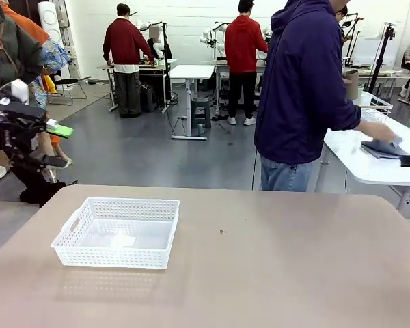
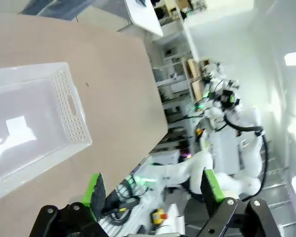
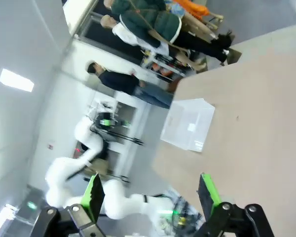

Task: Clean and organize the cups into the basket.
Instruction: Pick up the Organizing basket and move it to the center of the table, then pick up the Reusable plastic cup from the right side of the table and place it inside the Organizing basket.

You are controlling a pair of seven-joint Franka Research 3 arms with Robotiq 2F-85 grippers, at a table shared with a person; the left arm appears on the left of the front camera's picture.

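Note:
The white lattice basket (image 1: 116, 232) stands empty on the left half of the tan table (image 1: 273, 266). The cups are out of view. My left gripper (image 1: 57, 145) hangs open high up at the table's left side, near the basket's left end. In the left wrist view its green pads (image 2: 94, 190) stand wide apart with nothing between them, and the basket (image 2: 71, 106) lies at the left. My right gripper (image 3: 150, 195) is open too, high above the table, with the basket (image 3: 187, 123) far off.
A person in a dark purple hoodie (image 1: 301, 96) stands at the table's far edge, turned right, a hand on a dark thing (image 1: 383, 147) on a white side table (image 1: 369, 171). A wire basket (image 1: 376, 106) stands there too.

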